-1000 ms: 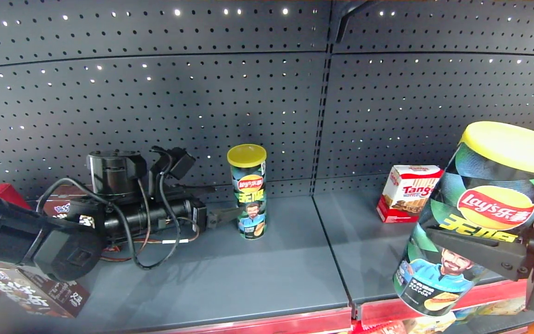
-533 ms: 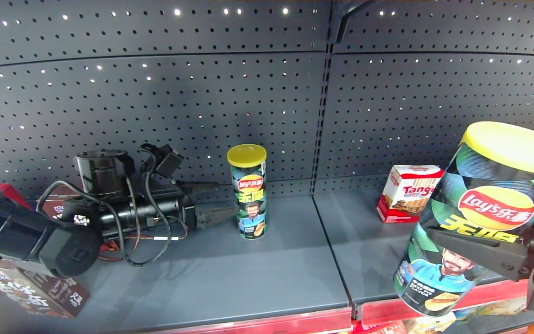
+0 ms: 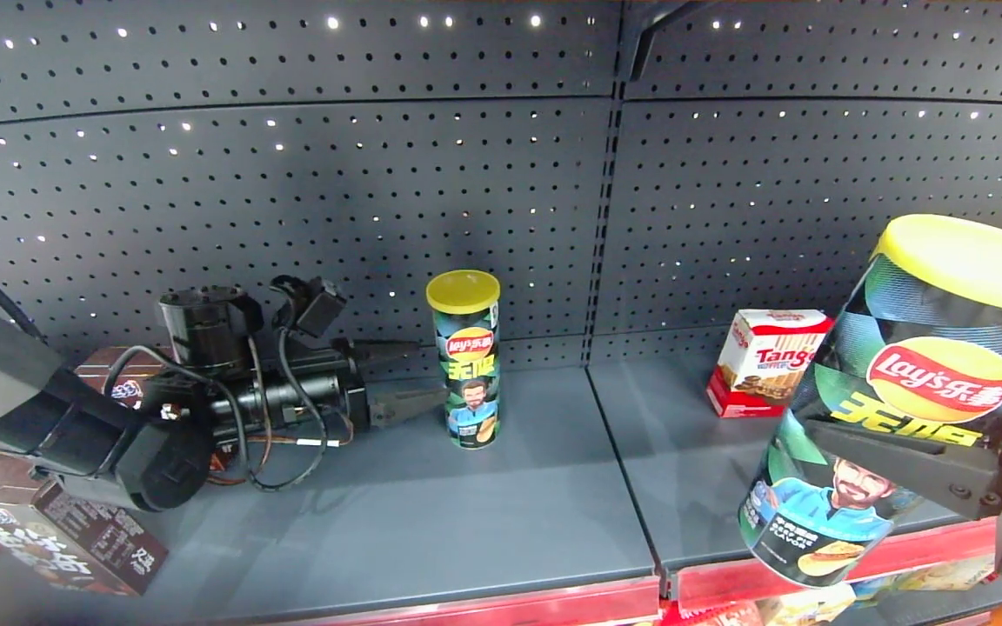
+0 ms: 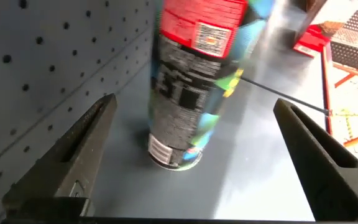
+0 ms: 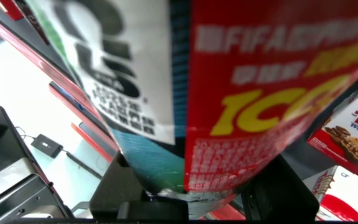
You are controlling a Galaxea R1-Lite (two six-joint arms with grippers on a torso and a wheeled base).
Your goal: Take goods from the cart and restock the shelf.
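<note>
At the right front of the shelf (image 3: 431,513), our right gripper (image 3: 892,452) is clamped on a chip can (image 3: 927,382), tilted near upright, Tango wafers just beyond; our left gripper (image 3: 431,372), fingers apart, lies beside the standing can (image 3: 466,365).

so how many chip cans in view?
2. One can stands on the shelf just off the open left gripper; the other can is clamped in the right gripper.

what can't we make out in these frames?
- Head view: box behind the left arm, mostly hidden by it.
- Head view: held chip can, right side cut off by the edge.
- Left wrist view: standing chip can, lid cut off by the edge, print blurred.
- Head view: lower-shelf goods, cut off by the bottom edge.
</note>
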